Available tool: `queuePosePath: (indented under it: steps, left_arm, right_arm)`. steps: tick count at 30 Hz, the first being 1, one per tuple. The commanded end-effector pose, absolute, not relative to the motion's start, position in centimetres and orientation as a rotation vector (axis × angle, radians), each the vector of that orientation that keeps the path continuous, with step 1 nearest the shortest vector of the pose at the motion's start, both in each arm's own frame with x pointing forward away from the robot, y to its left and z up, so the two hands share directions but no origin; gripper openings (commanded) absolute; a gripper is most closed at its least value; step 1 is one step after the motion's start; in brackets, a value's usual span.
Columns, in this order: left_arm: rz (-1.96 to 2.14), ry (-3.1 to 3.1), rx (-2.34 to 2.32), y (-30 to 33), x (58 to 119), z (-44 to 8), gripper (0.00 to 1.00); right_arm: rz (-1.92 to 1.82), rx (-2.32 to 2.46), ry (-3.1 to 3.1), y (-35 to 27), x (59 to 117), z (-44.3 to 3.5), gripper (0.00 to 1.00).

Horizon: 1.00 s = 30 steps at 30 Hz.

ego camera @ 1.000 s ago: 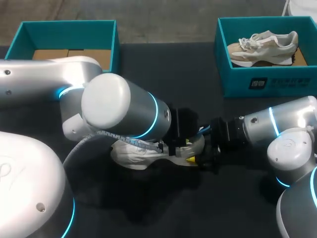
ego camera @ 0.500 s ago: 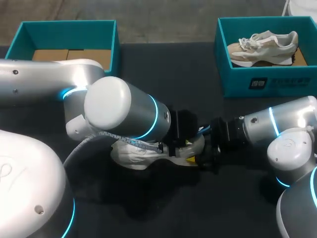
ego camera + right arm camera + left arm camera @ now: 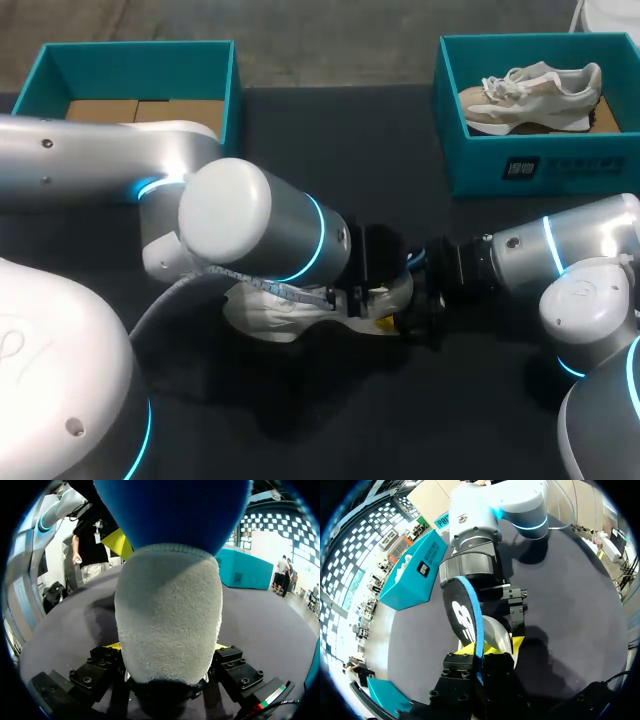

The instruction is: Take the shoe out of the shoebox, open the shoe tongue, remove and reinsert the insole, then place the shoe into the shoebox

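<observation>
From above, the shoe (image 3: 262,312) lies mid-table, its heel end where the left claw (image 3: 360,298) and right claw (image 3: 392,310) meet. In the left wrist view, the left claw is clamped on the edge of the upright insole (image 3: 462,612). In the right wrist view, the right claw's fingers press the shoe's heel from both sides.

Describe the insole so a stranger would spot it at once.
On the dark table, find the white shoe where the two arms meet. The insole stands on edge there, pinched by the left gripper: a flat black sheet with white print and a blue edge, unlike the pale shoe.
</observation>
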<state>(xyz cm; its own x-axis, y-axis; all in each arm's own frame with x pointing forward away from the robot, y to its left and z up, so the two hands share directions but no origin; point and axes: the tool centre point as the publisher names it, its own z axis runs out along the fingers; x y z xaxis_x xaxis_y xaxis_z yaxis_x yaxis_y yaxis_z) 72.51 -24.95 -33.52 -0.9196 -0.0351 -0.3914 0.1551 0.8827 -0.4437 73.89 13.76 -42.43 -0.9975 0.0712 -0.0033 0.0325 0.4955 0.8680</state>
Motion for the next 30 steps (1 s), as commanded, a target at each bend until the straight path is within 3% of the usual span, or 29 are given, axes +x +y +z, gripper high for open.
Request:
queuePosePath:
  steps: [1, 30]
  left_arm:
    - [-0.688, 2.658, 0.088, -24.7, 72.2, -32.6, 0.00]
    - [-0.991, 2.796, 0.225, -27.3, 71.5, -22.1, 0.00]
  right_arm:
    - [1.548, 0.094, 2.687, 13.8, 73.7, -42.6, 0.00]
    - [1.548, 0.094, 2.687, 13.8, 73.7, -42.6, 0.00]
